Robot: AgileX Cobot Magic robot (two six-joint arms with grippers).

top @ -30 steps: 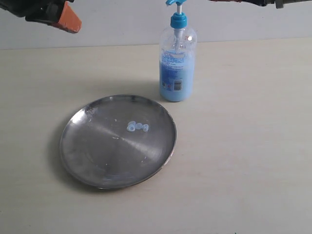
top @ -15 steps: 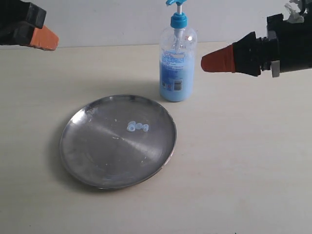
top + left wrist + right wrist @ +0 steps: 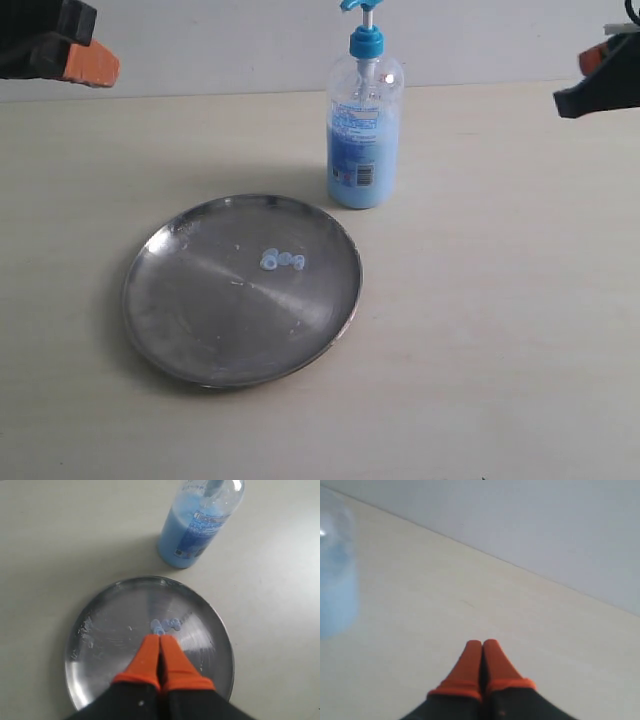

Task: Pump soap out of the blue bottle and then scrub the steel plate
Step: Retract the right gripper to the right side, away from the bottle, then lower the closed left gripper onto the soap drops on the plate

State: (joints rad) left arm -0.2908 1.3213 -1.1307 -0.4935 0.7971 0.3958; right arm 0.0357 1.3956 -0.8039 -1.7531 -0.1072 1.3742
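Soap (image 3: 282, 261) is down on the steel plate (image 3: 200, 310): a small cluster of pale blue blobs, a touch right of the plate's middle and toward its far side. I've got the plate lying flat on the table (image 3: 500, 350), left of centre, on the near side. The blue bottle (image 3: 364, 140) stands upright just beyond the plate's far right rim, close but not touching.

My left gripper (image 3: 159, 639) is up at the far left, clear of the table. Its orange fingertips (image 3: 149, 652) are pressed together with nothing between them. From its wrist camera I'm looking down on the plate, with the blobs just past the tips.

My right gripper (image 3: 481, 644) is out at the far right edge, well apart from the bottle, jaws closed flat against each other and empty. Its wrist camera gives me bare table and wall (image 3: 545, 525), with the bottle a blur at the side.
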